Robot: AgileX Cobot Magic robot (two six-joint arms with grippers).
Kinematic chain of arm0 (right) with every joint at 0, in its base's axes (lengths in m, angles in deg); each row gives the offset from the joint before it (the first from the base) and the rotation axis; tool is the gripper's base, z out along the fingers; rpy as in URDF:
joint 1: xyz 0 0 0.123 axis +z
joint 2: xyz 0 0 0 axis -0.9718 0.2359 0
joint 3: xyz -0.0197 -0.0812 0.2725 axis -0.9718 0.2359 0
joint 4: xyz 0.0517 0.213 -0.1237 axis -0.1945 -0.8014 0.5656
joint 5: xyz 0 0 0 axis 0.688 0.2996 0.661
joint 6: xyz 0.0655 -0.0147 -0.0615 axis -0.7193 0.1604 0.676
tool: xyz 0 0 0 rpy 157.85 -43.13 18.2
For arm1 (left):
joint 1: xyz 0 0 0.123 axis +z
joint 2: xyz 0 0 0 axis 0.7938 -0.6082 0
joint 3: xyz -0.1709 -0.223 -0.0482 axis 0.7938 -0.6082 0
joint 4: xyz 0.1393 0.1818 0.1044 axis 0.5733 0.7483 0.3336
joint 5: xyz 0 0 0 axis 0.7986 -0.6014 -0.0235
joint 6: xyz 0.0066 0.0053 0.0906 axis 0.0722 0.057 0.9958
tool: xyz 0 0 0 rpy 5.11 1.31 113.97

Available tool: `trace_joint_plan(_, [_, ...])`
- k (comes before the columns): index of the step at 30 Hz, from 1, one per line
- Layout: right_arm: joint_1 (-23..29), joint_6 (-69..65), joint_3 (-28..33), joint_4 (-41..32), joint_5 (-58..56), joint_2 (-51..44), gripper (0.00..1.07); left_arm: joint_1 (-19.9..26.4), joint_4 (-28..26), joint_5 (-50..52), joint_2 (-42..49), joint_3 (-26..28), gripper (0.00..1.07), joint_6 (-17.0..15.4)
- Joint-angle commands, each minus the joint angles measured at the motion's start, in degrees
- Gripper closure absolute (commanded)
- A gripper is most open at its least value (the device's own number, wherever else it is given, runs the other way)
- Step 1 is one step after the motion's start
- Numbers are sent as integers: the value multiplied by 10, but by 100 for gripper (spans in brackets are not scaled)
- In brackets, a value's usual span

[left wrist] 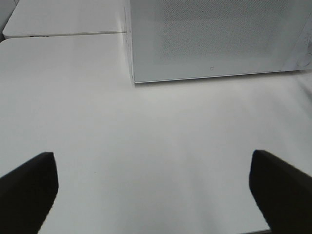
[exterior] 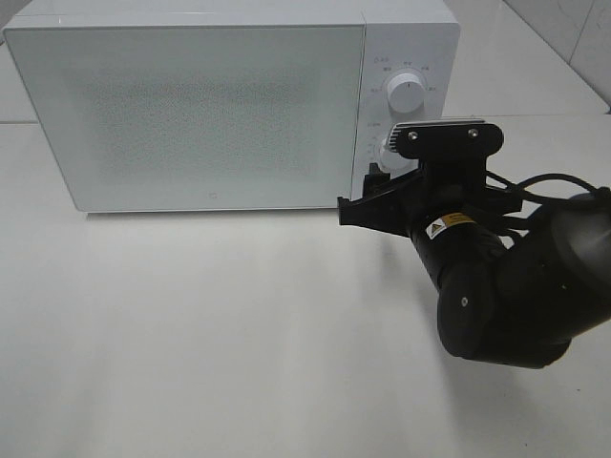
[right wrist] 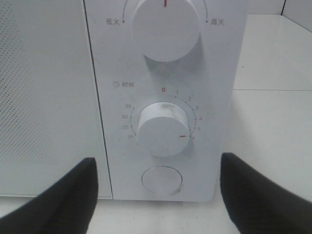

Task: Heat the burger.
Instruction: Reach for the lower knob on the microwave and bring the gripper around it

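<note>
Now right tool [right wrist: 157, 165] is facing timer knob [right wrist: 162, 129].
Both are standing spread, empty; left tool [left wrist: 151, 161] is hovering over desk [left wrist: 146, 122].

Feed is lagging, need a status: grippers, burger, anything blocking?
Left gripper open over table. Right gripper open, facing timer knob. Burger not in view; microwave door shut. Path to knob clear.

It's a lab test bench, I'd say. A white microwave [exterior: 191, 105] stands on a plain white tabletop [exterior: 191, 334], with pale wall tiles [exterior: 573, 33] upper right.
</note>
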Motion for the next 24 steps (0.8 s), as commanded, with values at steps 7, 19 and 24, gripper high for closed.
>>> trace_joint_plan(7, [-22, -3, -41, 8, 25, 23, 38, 2, 1, 5, 10, 1, 6, -2])
trace_joint_plan(19, [-54, -3, -90, 41, -2, 64, 38, 2, 5, 5, 10, 1, 6, -2])
trace_joint_plan(24, [-68, -3, -108, 52, -22, 76, 38, 2, 5, 5, 10, 1, 6, -2])
